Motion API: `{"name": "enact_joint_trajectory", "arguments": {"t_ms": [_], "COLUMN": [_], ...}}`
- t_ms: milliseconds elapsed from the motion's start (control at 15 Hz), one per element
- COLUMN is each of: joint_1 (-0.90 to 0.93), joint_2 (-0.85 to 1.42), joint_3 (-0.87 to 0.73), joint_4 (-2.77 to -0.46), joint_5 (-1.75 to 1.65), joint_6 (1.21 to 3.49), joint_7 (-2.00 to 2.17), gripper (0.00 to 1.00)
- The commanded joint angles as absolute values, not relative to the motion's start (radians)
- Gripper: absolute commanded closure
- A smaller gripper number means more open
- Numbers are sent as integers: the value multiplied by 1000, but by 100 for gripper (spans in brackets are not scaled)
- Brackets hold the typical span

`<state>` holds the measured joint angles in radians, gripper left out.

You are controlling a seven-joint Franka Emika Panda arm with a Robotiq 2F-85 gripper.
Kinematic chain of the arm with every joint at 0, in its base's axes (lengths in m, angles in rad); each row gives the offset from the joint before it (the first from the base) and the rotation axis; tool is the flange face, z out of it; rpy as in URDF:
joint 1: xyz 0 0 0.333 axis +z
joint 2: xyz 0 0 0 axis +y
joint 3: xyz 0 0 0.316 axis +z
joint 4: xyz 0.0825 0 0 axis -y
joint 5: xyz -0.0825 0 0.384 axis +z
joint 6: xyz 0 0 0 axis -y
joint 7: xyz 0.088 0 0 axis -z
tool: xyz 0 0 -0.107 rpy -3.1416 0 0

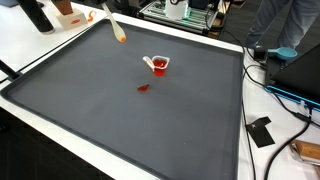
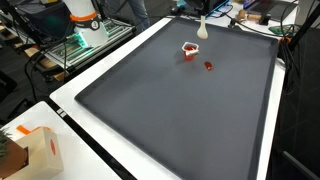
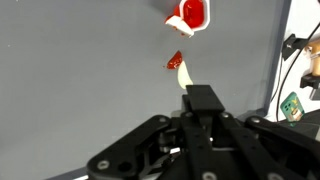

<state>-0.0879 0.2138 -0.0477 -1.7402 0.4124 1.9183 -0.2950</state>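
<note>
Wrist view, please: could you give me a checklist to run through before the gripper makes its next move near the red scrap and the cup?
1. Grip: the gripper has its fingers together, with a pale tip poking out beyond them: ok.
2. Target in sight: the red scrap lies on the mat, just beyond the pale tip: ok.
3. Cup open side up, red inside, apart from the scrap: ok.
4. Height of the pale tip above the mat: clear of it; the second exterior view shows the gripper.
5. White stick held in the gripper, apart from the cup: ok.
6. Cables off the mat: ok.
</note>
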Motion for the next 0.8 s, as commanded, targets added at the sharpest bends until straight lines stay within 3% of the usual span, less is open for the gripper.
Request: {"name": "enact_joint_trajectory", "arguments": {"t_ms": [0,733], "joint_1": [-45,76], "joint_2": [123,30], "joint_3": [-17,81], "joint_4": [-1819,-1951], "joint_5": [296,33], "joint_6": [1982,2152], "joint_7": [-282,-212], "gripper": [97,97]}}
